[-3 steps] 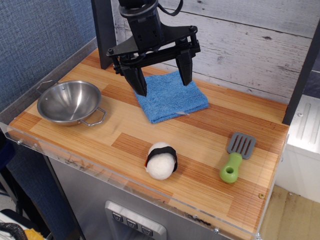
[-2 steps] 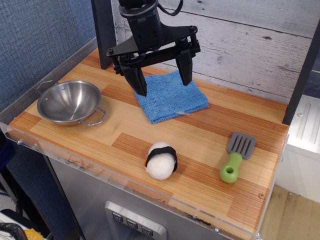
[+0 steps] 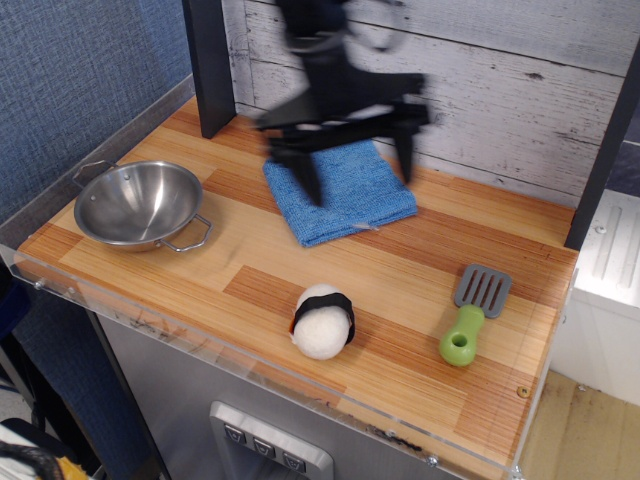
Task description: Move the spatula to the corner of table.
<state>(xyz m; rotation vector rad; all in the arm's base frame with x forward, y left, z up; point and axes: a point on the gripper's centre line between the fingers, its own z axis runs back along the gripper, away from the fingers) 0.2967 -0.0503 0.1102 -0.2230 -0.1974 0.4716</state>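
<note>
The spatula (image 3: 471,313) lies flat near the table's right front, grey slotted head toward the back, lime-green handle toward the front edge. My gripper (image 3: 358,184) is blurred with motion, hanging open and empty above the blue cloth (image 3: 340,190), well left and behind the spatula. Its two black fingers (image 3: 311,180) point down, spread wide. The table's back-left corner (image 3: 200,118) lies at a black upright post (image 3: 207,62); the front-right corner (image 3: 520,440) has the clear rim.
A steel bowl with handles (image 3: 140,204) sits at the left. A white rice ball with a black band (image 3: 323,321) lies near the front middle. A second black post (image 3: 603,140) stands at the back right. A grey plank wall backs the table.
My gripper has shifted right by a few centimetres and is now motion-blurred, still open. The spatula, bowl, cloth and rice ball have not moved.
</note>
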